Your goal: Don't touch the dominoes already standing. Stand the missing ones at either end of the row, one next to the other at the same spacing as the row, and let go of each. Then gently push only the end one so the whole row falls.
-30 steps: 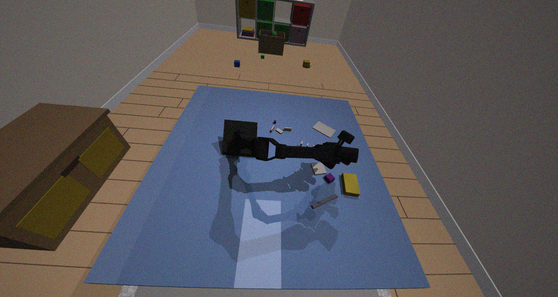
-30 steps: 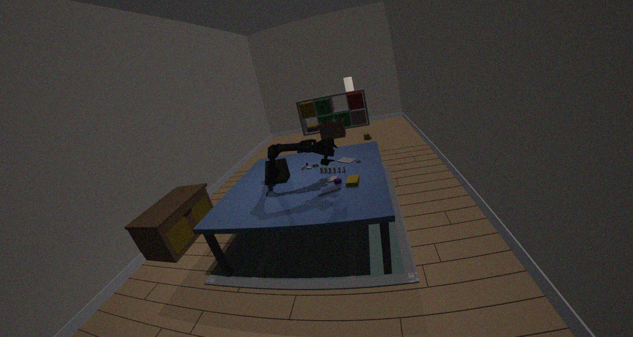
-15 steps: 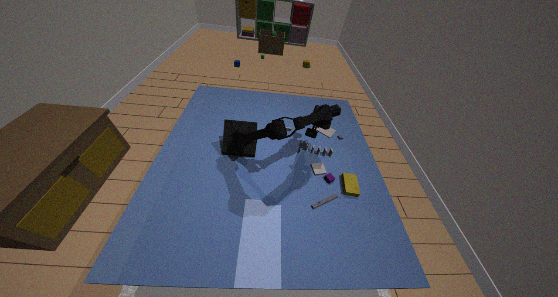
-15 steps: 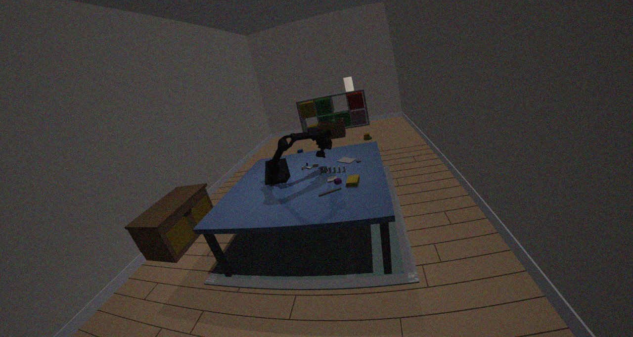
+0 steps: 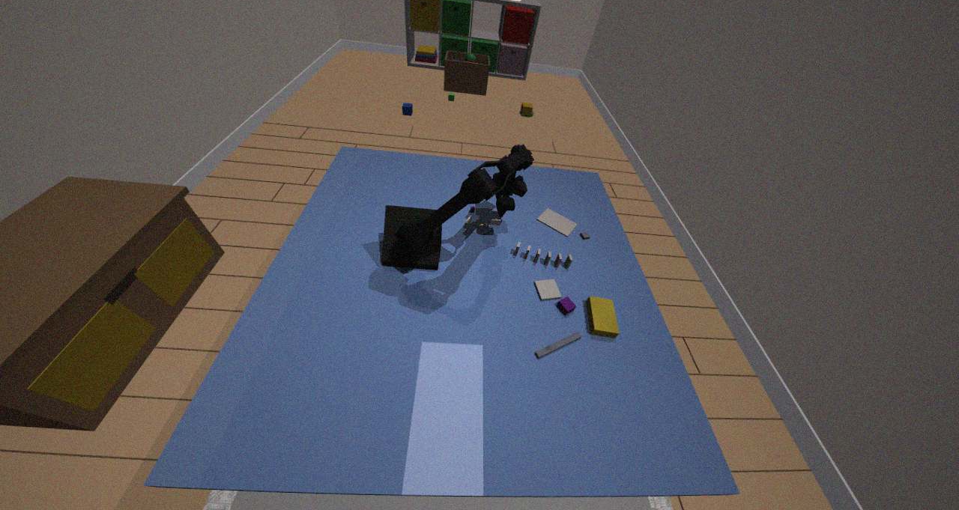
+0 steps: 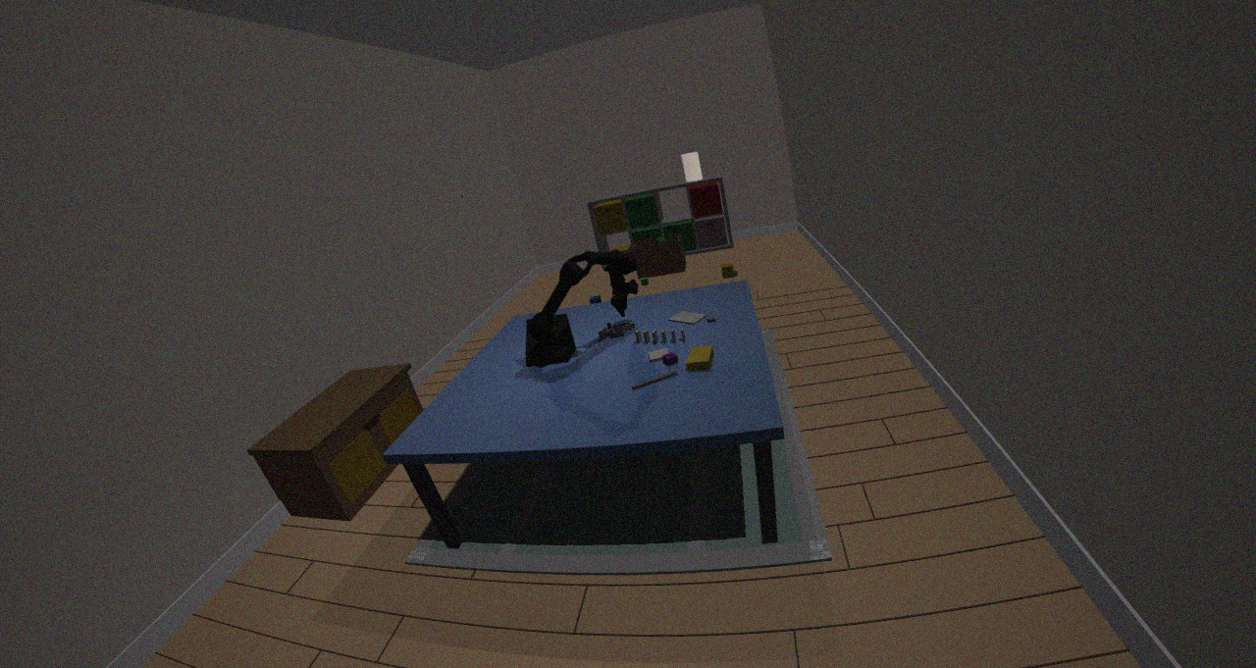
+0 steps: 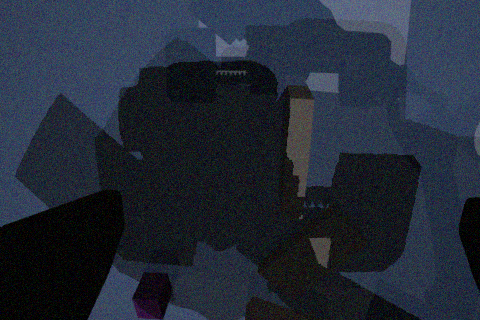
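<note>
Several dominoes [image 5: 548, 258] [image 6: 654, 337] stand upright in an evenly spaced row right of the arm. Loose dominoes lie left of the row near the arm; one [image 5: 495, 222] [image 7: 301, 130] shows lit on one side, and a second [image 7: 320, 250] is mostly in shadow. A brown piece [image 7: 272, 311] at the wrist view's bottom edge looks like another. My gripper [image 5: 508, 201] [image 7: 298, 216] is open and empty, fingers wide, pointing down above the loose dominoes. Its shadow hides much of them. The exact fingertip height is hard to tell.
A small purple cube [image 5: 472, 209] [image 7: 152, 296] lies by the loose dominoes. A white panel [image 5: 556, 221] and small dark block [image 5: 584, 235] lie behind the row. A white square [image 5: 548, 289], purple block [image 5: 566, 305], yellow block [image 5: 602, 317] and grey bar [image 5: 558, 345] lie in front.
</note>
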Controlling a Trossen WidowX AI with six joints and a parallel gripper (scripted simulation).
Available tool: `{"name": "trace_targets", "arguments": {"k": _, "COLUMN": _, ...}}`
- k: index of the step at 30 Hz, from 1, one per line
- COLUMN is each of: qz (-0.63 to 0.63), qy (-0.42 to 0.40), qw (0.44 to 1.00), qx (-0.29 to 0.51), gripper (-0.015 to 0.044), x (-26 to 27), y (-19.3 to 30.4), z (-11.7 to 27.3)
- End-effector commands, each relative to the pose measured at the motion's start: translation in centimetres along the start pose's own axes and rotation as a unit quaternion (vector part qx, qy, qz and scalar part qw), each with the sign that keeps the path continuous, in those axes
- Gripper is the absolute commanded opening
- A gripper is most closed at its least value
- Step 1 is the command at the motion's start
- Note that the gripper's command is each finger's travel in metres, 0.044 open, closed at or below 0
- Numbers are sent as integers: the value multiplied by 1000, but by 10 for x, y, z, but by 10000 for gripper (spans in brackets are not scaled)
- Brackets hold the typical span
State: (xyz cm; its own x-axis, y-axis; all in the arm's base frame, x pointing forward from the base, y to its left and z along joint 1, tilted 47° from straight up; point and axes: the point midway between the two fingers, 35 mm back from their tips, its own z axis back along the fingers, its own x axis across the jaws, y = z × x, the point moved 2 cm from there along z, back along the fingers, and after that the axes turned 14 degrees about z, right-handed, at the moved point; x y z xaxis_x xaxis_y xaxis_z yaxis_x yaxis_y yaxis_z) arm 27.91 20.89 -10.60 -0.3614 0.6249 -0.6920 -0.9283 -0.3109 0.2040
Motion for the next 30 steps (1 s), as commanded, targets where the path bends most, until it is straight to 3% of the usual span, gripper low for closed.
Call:
{"name": "trace_targets", "arguments": {"k": 1, "qz": -14, "qy": 2, "qw": 1000, "qx": -4, "gripper": 440, "x": -8, "y": -6, "z": 2}}
{"name": "trace_targets", "arguments": {"k": 9, "qz": -14, "qy": 3, "qw": 1000, "qx": -4, "gripper": 440, "x": -8, "y": -7, "z": -62}}
{"name": "trace_targets", "arguments": {"k": 30, "qz": -14, "qy": 4, "qw": 1000, "qx": -4, "gripper": 440, "x": -6, "y": -7, "z": -79}}
